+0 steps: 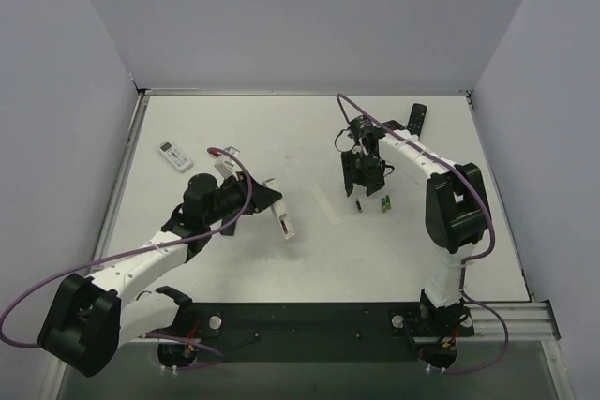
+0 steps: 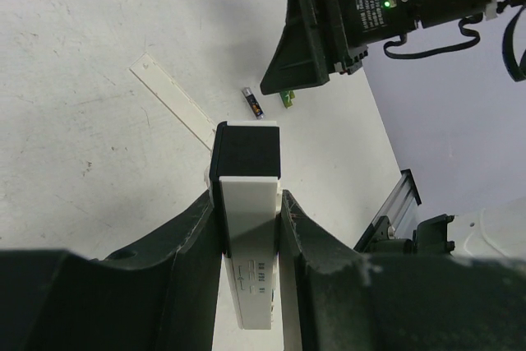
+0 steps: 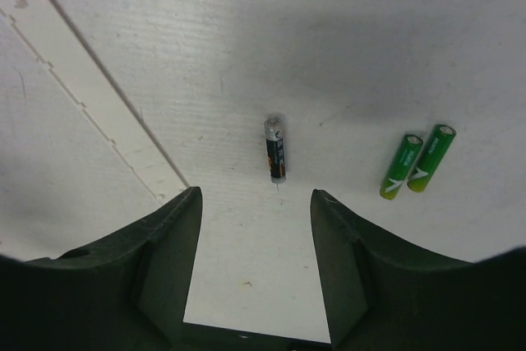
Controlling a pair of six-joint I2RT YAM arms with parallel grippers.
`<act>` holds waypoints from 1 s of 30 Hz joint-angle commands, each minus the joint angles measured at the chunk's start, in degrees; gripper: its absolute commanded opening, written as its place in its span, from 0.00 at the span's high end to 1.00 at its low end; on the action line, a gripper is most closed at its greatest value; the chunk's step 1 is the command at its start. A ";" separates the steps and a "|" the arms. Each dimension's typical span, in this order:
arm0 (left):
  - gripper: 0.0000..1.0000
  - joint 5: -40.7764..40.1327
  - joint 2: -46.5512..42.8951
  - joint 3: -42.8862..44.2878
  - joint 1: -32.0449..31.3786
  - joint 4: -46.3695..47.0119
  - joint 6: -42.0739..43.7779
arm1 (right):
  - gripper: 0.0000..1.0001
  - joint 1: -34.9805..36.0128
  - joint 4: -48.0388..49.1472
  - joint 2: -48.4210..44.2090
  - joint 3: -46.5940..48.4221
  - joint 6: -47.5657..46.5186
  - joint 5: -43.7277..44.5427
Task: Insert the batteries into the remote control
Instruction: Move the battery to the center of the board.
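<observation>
My left gripper (image 2: 248, 199) is shut on a white remote control (image 2: 246, 228), gripping its long sides; the remote's dark end (image 2: 246, 150) points away from the wrist. In the top view this remote (image 1: 283, 224) juts out past the left gripper (image 1: 272, 201) near the table's middle. My right gripper (image 3: 256, 203) hovers open over the table, nothing between its fingers. Just beyond its tips lies a dark battery (image 3: 275, 159). Two green batteries (image 3: 403, 166) (image 3: 434, 158) lie side by side to the right. From above, the right gripper (image 1: 361, 180) hangs just behind the dark battery (image 1: 358, 203).
A long white battery cover (image 1: 326, 205) lies flat between the two grippers. A second white remote (image 1: 175, 155) rests at the back left and a black remote (image 1: 417, 119) at the back right. Grey walls enclose the table on three sides.
</observation>
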 commanded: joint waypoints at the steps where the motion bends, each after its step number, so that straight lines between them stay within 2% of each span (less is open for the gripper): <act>1: 1.00 1.03 -2.31 2.66 0.42 0.09 2.58 | 0.53 0.83 -2.50 4.38 4.25 1.59 3.15; 12: 1.00 0.06 -4.60 1.43 0.42 -1.06 4.08 | 0.69 0.83 -0.92 10.20 3.82 4.23 5.18; 17: 1.00 -0.12 -4.77 1.43 0.42 -1.14 4.08 | 0.81 0.74 -0.39 9.50 1.81 7.21 5.35; 22: 1.00 -0.20 -4.78 1.43 0.33 -0.80 3.82 | 0.92 0.04 1.72 4.16 -6.69 14.15 5.26; 27: 1.00 -0.38 -4.51 1.43 0.15 -0.44 3.55 | 0.91 -0.40 6.54 -4.11 -18.57 26.69 7.81; 30: 1.00 -0.38 -4.25 1.43 0.07 -0.35 3.37 | 0.89 -0.57 9.35 -8.95 -25.34 30.67 9.64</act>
